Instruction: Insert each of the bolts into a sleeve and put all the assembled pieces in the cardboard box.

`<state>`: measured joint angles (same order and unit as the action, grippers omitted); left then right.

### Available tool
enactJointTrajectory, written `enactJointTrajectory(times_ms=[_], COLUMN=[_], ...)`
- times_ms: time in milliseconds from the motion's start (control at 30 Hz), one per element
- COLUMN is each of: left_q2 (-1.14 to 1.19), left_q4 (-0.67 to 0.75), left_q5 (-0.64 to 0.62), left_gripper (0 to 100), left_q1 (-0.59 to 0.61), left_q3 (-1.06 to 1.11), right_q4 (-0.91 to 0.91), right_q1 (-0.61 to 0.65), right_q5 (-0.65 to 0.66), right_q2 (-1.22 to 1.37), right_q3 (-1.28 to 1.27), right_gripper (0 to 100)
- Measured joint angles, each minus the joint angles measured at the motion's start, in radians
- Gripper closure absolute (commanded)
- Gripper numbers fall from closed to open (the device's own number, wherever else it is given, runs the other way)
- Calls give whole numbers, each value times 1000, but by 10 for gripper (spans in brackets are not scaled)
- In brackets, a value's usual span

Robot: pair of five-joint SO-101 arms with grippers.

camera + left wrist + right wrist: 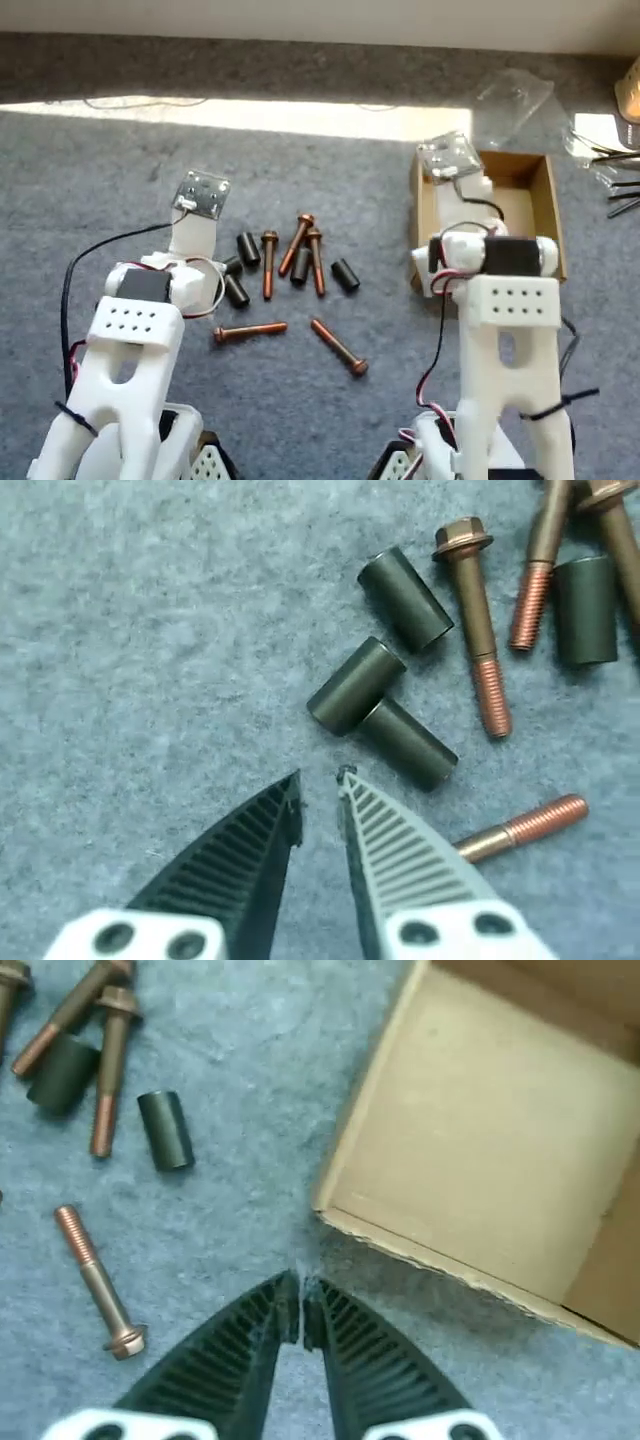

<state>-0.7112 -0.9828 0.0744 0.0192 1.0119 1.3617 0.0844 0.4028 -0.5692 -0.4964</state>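
High view, bolts point(268, 265), sleeves point(345, 274), cardboard box point(546, 190)

Right gripper point(300, 1305): dark ribbed fingers were drawn almost together, with the tips over the grey carpet point(220, 1220).
Cardboard box point(480, 1140): open-topped, it lay to the right, its near left corner just beyond the fingertips.
Lone sleeve point(165, 1130): dark, it lay on its side left of the box, apart from it.
Lone bolt point(97, 1280): copper-coloured, it lay flat, nearer and further left than the lone sleeve, with its head nearest.
Far left cluster: a second sleeve point(60, 1072) lay just beside a middle bolt point(108, 1070), and a slanted bolt point(65, 1005) lay beyond.
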Motion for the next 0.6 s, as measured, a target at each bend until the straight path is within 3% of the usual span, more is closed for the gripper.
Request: enactJointTrajectory(times_ms=[267, 600], left_q2=[2, 2], left_q4=[92, 124], left_q5=[0, 0], left_gripper=[927, 927], left_q1=[132, 138], left_q3=[61, 72], right_q4=[-2, -3], right_q1=[189, 367], right_q5=[-80, -80], right_q2=[299, 523], right_q3=[126, 269], right_gripper=[856, 850])
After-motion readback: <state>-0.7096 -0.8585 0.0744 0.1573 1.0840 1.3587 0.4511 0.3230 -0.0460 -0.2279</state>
